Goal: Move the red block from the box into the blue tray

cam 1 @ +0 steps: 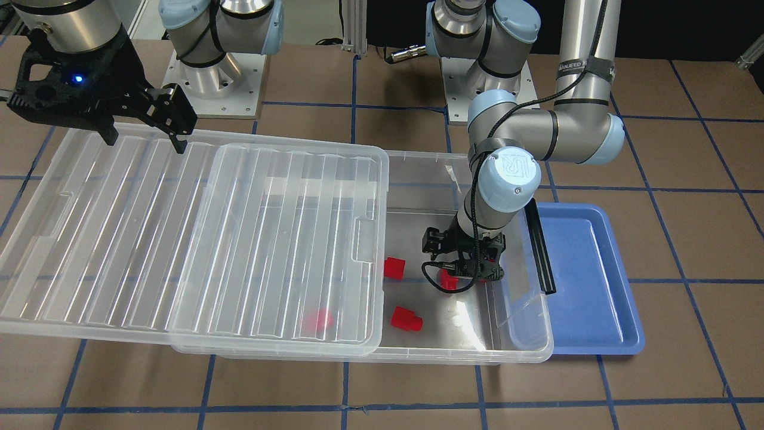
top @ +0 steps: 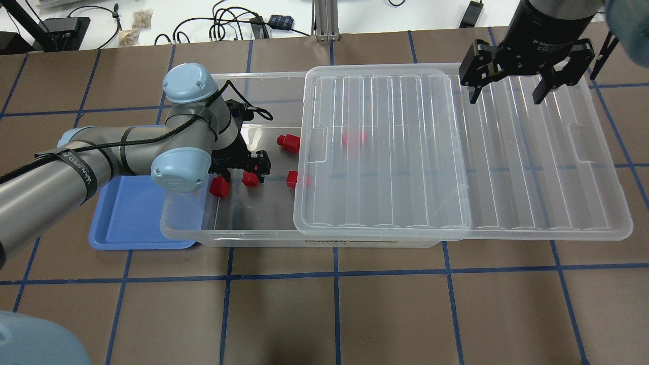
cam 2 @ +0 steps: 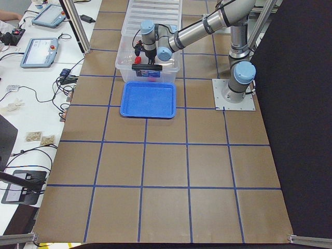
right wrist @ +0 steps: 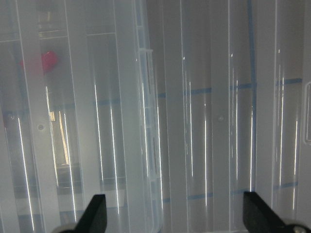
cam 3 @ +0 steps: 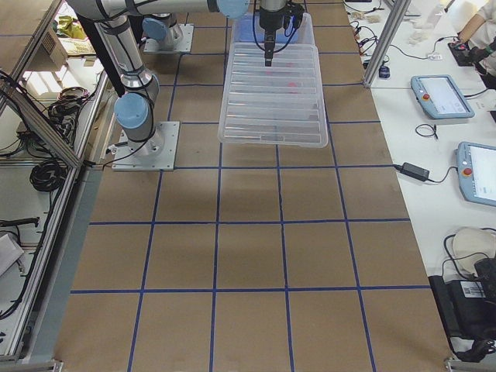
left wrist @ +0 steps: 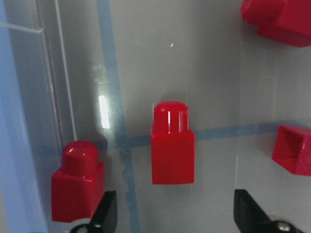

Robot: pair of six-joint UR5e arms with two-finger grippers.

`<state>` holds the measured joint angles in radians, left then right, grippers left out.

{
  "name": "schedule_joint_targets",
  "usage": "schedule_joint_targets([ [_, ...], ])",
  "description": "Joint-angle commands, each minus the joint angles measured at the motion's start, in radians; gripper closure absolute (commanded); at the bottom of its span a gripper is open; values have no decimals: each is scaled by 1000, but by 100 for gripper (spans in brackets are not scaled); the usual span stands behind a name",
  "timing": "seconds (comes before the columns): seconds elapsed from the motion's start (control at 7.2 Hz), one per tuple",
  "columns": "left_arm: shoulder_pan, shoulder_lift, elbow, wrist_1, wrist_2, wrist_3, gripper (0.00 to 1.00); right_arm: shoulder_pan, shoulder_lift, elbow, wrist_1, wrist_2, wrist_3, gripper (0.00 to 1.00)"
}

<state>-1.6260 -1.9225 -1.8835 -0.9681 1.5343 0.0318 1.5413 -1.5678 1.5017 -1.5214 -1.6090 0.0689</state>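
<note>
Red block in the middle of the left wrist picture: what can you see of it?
The red block is shiny bright-red plastic, a boxy body with a narrower stub on its far end. It lies on its side on the clear floor of the box. The open left gripper hovers over it, a finger on each side, not touching it.

Bright, even overhead light; white glare streaks line the ribbed lid [right wrist: 194, 121] beyond the right fingers [right wrist: 95, 213], whose near tips blur softly.
</note>
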Motion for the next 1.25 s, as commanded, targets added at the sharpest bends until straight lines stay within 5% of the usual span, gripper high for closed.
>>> schedule_joint_targets([
  [0.0,0,-22,0,8,0,3,16,0,0,0,0,0,0,0],
  [0.42,0,-52,0,22,0,0,18,0,2,0,-14,-2,-1,0],
  [0.56,0,-58,1,23,-2,-1,33,0,2,2,-14,0,-1,0],
  [0.83,0,-64,4,23,-2,0,91,0,3,2,-14,-3,-9,0],
  [1.11,0,-56,17,31,-2,-4,100,-1,3,2,-14,-3,-9,0],
])
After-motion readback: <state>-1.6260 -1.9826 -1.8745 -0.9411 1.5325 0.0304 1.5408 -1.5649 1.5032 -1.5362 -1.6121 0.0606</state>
